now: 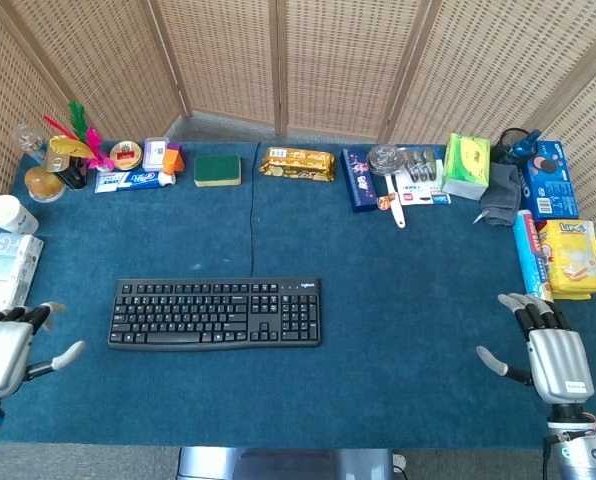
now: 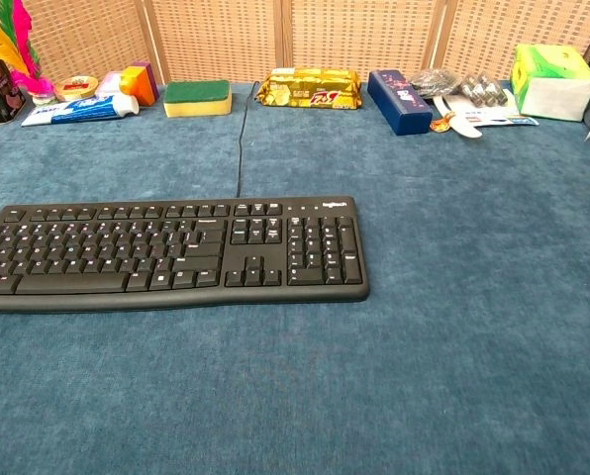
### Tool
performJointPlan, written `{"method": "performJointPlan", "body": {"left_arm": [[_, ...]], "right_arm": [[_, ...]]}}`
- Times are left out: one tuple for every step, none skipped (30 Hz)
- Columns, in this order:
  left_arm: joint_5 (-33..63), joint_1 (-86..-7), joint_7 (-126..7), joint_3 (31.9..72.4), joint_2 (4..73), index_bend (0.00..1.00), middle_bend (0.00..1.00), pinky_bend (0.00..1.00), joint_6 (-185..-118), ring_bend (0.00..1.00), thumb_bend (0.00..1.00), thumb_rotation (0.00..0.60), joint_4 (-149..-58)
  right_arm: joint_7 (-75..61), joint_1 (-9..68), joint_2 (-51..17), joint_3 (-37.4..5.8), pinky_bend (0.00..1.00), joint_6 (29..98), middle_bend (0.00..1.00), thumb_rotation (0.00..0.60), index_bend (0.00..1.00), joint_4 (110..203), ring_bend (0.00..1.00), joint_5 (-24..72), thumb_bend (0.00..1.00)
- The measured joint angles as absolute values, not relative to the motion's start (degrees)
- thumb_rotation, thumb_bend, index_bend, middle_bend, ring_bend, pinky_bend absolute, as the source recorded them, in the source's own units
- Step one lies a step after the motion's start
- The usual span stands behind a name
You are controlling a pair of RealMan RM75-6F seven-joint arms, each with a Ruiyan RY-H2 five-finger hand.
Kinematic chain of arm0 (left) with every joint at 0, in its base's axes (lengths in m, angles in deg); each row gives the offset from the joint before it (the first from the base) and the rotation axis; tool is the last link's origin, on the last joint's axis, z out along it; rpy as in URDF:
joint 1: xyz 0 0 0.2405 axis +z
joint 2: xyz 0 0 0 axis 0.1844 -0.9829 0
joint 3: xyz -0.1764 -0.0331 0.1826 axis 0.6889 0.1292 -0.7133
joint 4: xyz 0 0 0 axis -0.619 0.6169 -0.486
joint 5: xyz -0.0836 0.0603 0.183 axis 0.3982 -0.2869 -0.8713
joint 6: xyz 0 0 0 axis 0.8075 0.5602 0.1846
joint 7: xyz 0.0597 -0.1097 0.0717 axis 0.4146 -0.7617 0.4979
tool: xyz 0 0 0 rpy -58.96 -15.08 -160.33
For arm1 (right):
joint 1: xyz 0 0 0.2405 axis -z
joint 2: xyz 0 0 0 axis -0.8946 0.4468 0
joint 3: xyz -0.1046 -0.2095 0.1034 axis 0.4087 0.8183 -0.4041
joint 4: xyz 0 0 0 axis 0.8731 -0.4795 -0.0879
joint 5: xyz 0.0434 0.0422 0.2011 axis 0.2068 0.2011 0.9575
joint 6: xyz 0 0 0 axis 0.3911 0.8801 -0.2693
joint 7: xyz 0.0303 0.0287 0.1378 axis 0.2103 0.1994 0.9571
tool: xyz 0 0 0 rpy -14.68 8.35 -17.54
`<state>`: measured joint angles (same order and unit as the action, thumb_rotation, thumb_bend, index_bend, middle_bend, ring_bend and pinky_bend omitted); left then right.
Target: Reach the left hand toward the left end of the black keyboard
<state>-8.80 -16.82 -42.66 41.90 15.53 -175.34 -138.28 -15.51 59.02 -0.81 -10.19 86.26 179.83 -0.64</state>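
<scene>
The black keyboard (image 1: 215, 313) lies flat on the blue cloth, left of the table's middle, and fills the left half of the chest view (image 2: 171, 252). My left hand (image 1: 6, 355) hovers at the table's front left corner with its fingers spread, holding nothing, well clear of the keyboard's left end. My right hand (image 1: 550, 358) sits at the front right, fingers apart and empty. Neither hand shows in the chest view.
A thin black cable (image 1: 252, 215) runs from the keyboard to the back edge. A paper cup (image 1: 5, 214) and a white pack (image 1: 3, 285) lie at the left edge. Snacks, a green sponge (image 1: 217, 169), toothpaste (image 1: 133, 179) and boxes line the back and right edges.
</scene>
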Motion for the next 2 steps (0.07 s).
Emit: {"method": "performJointPlan", "body": {"left_arm": [[-9.48,-16.02,-42.94,41.62,15.44,0.31,0.49,0.38,-176.34,0.4,0.1,0.0,-138.31],[-10.32,-15.07,-43.22,41.24,15.29,0.31,0.49,0.38,-177.38,0.4,0.1,0.0,-138.34]], "right_arm": [[-15.5,58.98,-0.81,-10.19,0.15,86.25,0.23,0.0,0.2,179.8,0.18,-0.68,0.23],[-15.45,58.94,-0.82,-10.22,0.15,86.25,0.23,0.0,0.2,179.78,0.18,-0.7,0.23]]}}
